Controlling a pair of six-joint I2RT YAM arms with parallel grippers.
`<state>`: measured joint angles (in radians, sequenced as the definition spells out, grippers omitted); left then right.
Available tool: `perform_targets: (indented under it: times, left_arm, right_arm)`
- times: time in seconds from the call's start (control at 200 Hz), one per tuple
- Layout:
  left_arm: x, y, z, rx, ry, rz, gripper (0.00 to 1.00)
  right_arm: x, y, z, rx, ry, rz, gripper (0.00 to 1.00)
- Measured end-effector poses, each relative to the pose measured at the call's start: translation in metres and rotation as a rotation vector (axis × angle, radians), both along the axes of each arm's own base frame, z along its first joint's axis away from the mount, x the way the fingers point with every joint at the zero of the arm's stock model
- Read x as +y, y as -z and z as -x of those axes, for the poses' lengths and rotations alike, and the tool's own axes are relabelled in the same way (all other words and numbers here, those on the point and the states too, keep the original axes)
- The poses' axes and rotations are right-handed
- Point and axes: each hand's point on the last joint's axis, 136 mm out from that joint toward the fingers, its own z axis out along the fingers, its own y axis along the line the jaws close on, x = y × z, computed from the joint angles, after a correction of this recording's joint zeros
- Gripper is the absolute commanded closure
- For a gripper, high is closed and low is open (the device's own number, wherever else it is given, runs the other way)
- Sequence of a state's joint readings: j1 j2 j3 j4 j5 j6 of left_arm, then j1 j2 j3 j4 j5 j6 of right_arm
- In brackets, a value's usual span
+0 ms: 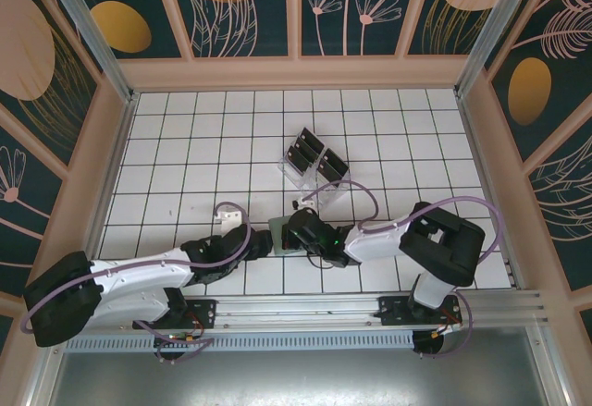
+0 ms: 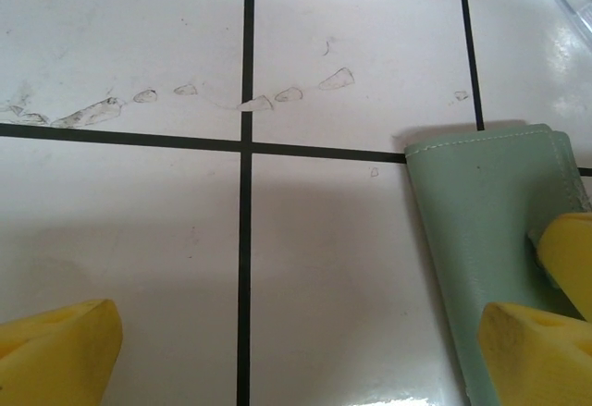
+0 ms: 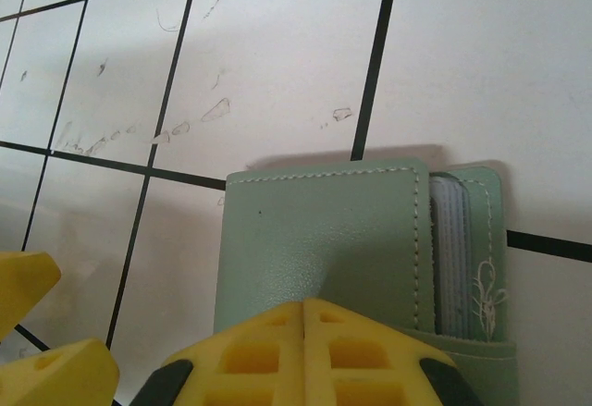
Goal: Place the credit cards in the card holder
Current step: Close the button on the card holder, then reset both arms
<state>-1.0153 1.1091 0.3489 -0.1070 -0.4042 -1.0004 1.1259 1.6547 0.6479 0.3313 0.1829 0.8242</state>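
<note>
So far: no card has gone in, so by the look of it every step is left.
Table [image 1: 185, 147]: white grid.
Rack [image 1: 298, 177]: clear, mid-table.
Left pincer [image 2: 296, 355]: wide open, empty, at the wallet's edge.
Right pincer [image 3: 303, 327]: closed, tips on the wallet.
Wallet [image 3: 324, 230]: green, folded, flat between the pincers.
Cards [image 1: 314, 154]: dark, standing in the rack.

The card holder [image 3: 324, 239], sage green and folded shut, lies flat on the white tabletop [image 3: 277, 36] across a black grid line. At its right edge grey-blue inner pockets [image 3: 451, 249] show, beside a flap with a small tangle of loose white thread. The yellow jaws of the right arm are pressed together over its near edge. Two more yellow pieces [image 3: 42, 332] sit in the lower left corner.
</note>
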Motion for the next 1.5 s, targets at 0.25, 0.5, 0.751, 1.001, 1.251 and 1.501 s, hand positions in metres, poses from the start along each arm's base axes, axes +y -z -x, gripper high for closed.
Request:
perform_targets:
  times: [0.25, 0.5, 0.751, 1.001, 1.251, 1.501]
  left_arm:
    - [0.001, -0.050, -0.035, -0.124, -0.066, -0.025, 0.02]
    - [0.048, -0.135, -0.098, -0.335, -0.244, -0.028, 0.01]
    - [0.075, -0.186, -0.145, -0.466, -0.299, -0.129, 0.01]
    - [0.111, -0.191, -0.164, -0.561, -0.347, -0.209, 0.02]
    - [0.181, -0.158, -0.150, -0.597, -0.469, -0.305, 0.01]
    - [0.218, -0.123, -0.123, -0.591, -0.534, -0.365, 0.01]
  right_arm:
    - [0.004, -0.029, -0.005, 0.012, -0.055, 0.040, 0.53]
    - [-0.021, -0.136, -0.046, -0.127, 0.020, -0.119, 0.44]
    - [-0.112, -0.219, -0.080, -0.336, 0.233, -0.165, 0.12]
    - [-0.225, -0.216, -0.096, -0.488, 0.521, -0.021, 0.01]
    - [-0.328, -0.175, -0.106, -0.543, 0.794, 0.166, 0.01]
    - [-0.388, -0.123, -0.114, -0.491, 0.932, 0.323, 0.01]
